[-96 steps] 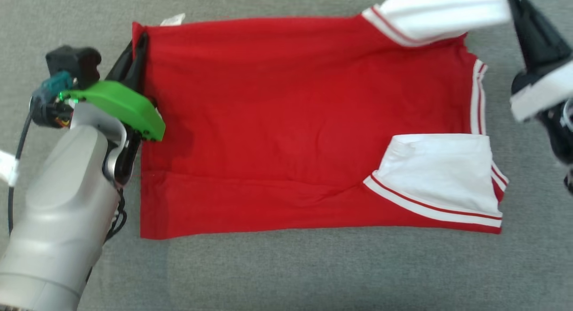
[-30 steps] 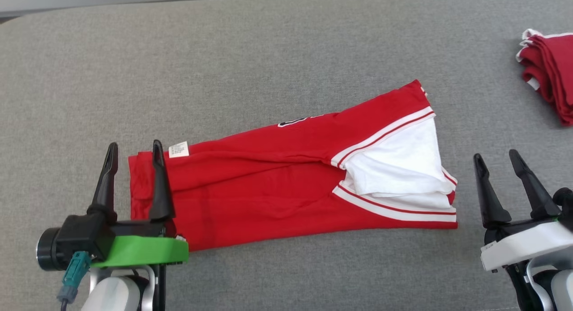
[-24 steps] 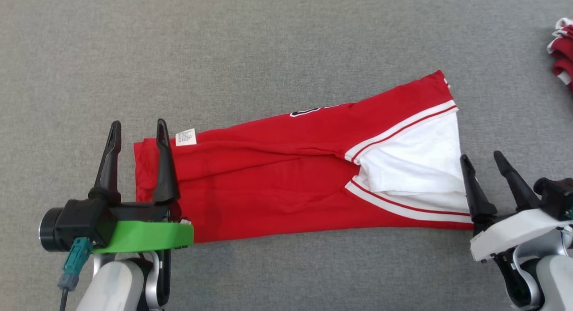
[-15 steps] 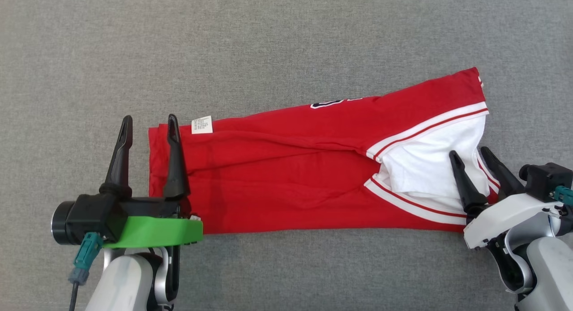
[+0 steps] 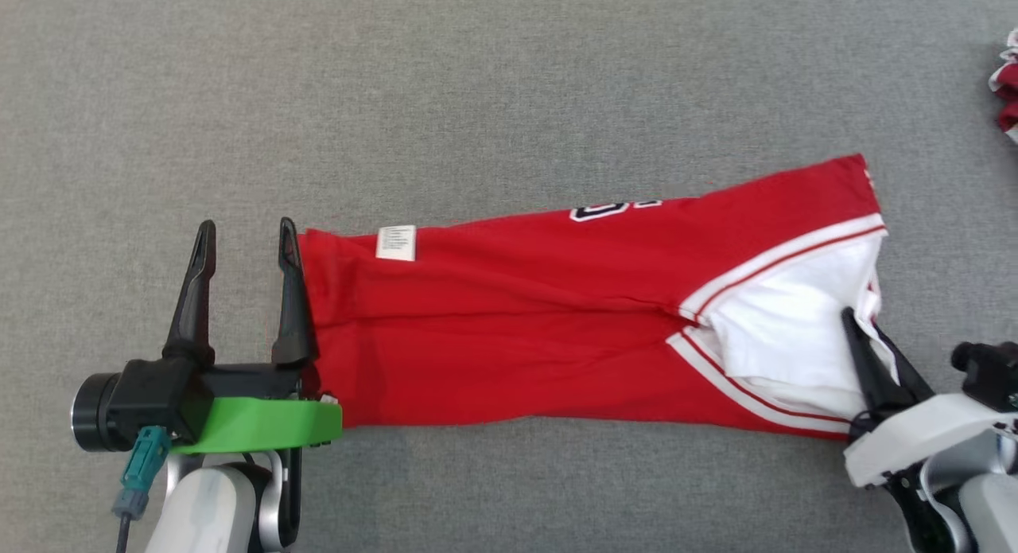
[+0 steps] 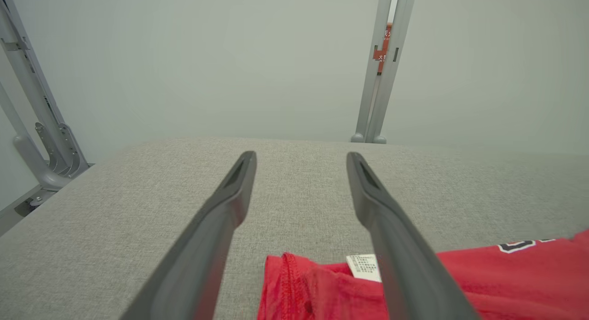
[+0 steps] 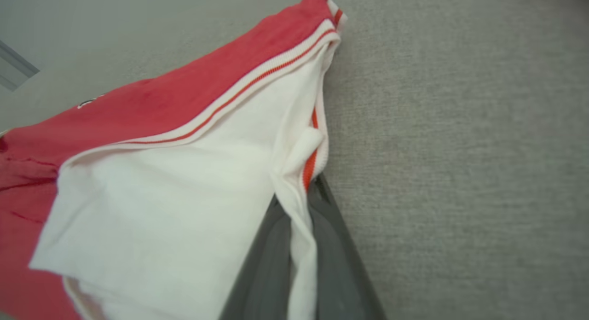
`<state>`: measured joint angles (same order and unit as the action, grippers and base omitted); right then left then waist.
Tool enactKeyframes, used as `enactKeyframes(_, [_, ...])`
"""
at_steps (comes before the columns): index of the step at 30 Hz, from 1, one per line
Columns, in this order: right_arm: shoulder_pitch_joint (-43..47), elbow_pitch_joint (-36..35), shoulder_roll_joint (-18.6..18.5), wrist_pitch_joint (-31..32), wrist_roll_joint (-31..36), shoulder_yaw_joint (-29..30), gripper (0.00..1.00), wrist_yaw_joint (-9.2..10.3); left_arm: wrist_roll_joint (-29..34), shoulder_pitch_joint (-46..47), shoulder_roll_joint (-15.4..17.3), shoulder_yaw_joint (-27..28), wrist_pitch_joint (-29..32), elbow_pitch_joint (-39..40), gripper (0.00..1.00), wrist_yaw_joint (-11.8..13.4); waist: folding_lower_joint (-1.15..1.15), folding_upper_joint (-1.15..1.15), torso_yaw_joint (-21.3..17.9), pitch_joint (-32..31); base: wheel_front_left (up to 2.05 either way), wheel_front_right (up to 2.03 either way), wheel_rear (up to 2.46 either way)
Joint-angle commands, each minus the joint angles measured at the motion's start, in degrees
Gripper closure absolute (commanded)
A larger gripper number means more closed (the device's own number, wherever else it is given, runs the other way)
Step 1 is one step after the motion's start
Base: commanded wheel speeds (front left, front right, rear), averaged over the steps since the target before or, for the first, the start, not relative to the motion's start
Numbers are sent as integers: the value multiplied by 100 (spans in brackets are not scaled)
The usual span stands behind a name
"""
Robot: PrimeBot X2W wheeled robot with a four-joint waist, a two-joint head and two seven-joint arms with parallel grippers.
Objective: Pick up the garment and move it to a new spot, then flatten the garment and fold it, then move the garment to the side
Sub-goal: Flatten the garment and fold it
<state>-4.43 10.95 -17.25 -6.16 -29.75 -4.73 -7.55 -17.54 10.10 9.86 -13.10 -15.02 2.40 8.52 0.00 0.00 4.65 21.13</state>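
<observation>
Moved in: right hand [image 5: 859,324] now clenched on white sleeve [image 5: 787,330] | left hand [image 5: 246,225] spread | garment [image 5: 517,330] red, folded long

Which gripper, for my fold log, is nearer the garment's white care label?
Left. The left gripper stands open at the hem end of the garment, beside the care label; the right gripper is shut on the white sleeve at the far end.

Red garment [image 5: 517,330] folded long on grey surface [image 5: 477,99]; L gripper [image 5: 246,225] spread at its left end, R gripper [image 5: 852,321] pinching white sleeve [image 5: 787,330].
</observation>
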Motion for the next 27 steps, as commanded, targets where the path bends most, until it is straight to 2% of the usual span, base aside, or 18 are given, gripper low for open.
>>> enactKeyframes(1, [181, 37, -80, -6, -33, 184, 100, 12, 38, -94, 13, 20, -18, 6, 0, -21, 0, 0, -151, -154, 0, 0, 0])
enactKeyframes(8, [410, -71, -104, 102, 30, 691, 100, 11, 66, -212, 23, 50, -18, 12, 0, -27, 0, 0, -303, -308, 0, 0, 0])
enactKeyframes(14, [42, -890, -147, 634, 390, 398, 100, 7, 79, -243, 45, 42, -18, 28, 0, -12, 0, 0, -354, -401, 0, 0, 0])
enactKeyframes(21, [-746, -1922, 52, 1540, 584, -754, 100, 6, 83, -182, -4, -13, -18, -1, 0, -10, 0, 0, -199, -477, 0, 0, 0])
enactKeyframes(24, [-1032, -1967, 295, 1707, 496, -1318, 100, 6, 64, -148, -32, -30, -18, -11, 0, -29, 0, 0, -71, -472, 0, 0, 0])
enactKeyframes(27, [-1251, -1712, 666, 1767, 367, -1964, 100, 6, 51, -97, -83, -56, -18, -38, 0, -48, 0, 0, 92, -460, 0, 0, 0])
